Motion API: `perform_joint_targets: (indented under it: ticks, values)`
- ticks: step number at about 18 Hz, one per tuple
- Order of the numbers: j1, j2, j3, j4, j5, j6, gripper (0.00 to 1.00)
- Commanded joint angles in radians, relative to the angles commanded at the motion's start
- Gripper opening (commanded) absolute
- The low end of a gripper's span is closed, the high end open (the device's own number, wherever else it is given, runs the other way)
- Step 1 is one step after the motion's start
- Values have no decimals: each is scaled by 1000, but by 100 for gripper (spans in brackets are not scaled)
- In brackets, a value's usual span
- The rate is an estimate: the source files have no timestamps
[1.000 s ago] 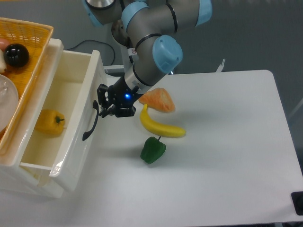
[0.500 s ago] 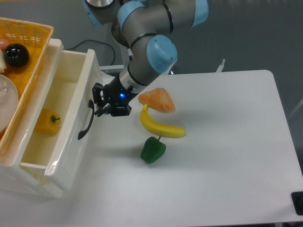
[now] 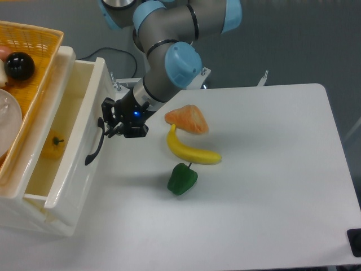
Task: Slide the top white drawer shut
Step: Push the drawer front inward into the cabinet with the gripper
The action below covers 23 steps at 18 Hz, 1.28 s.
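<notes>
**Tool pressed at the front of a partly open top drawer**

The glossy white plastic top drawer (image 3: 67,164) is seen at the left of the white tabletop (image 3: 265,186), pulled partway out of the small white cabinet (image 3: 34,223). Its front panel carries a black curved handle (image 3: 95,145). Inside the drawer, a yellow bell pepper (image 3: 54,145) is partly hidden under the white top edge of the cabinet, on which the woven yellow basket (image 3: 35,84) sits. A black ball (image 3: 20,65) and part of a clear round object (image 3: 8,121) are seen in the basket.

The black two-finger tool (image 3: 107,123) of the grey and light-blue arm (image 3: 169,53) is placed against the upper part of the drawer front, just at the top end of the handle. A blue light is lit on the tool body. How far the fingers are spread cannot be told from this view, nor whether the handle is gripped or merely touched.

On the tabletop to the right of the tool, an orange fruit wedge (image 3: 187,119), a yellow banana (image 3: 190,150) and a green bell pepper (image 3: 182,179) are laid close together, apart from the drawer.
</notes>
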<state>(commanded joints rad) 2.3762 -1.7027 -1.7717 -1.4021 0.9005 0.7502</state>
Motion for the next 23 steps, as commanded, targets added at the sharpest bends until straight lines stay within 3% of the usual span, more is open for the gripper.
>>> perform_joint_targets:
  ticks: [23]
  values:
    - [-77, 8, -3, 8, -23, -40, 18]
